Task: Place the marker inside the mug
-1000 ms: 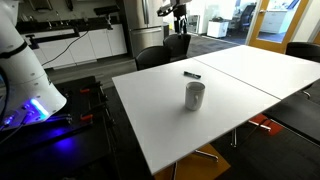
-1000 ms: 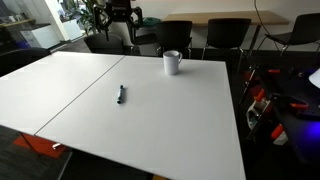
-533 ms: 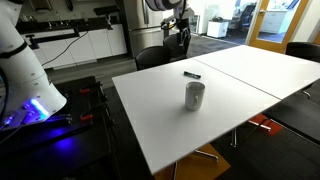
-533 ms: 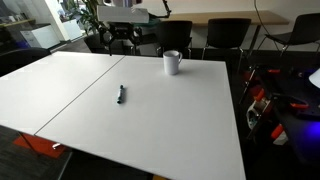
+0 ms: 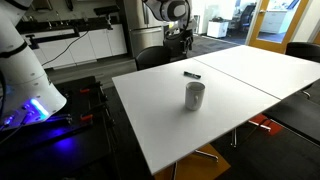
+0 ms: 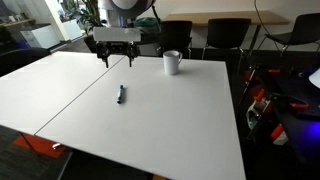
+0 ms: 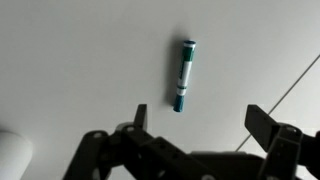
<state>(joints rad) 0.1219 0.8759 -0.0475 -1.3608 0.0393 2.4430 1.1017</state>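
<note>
Tool (image 6: 117,60) spread wide and empty, now lowered to hang above the table near the marker (image 6: 121,95), lying flat apart from the upright mug (image 6: 172,63); sets up the grasp.

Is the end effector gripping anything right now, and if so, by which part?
Nothing is held. The end effector is open and empty; the short dark marker lies untouched on the white table.
</note>
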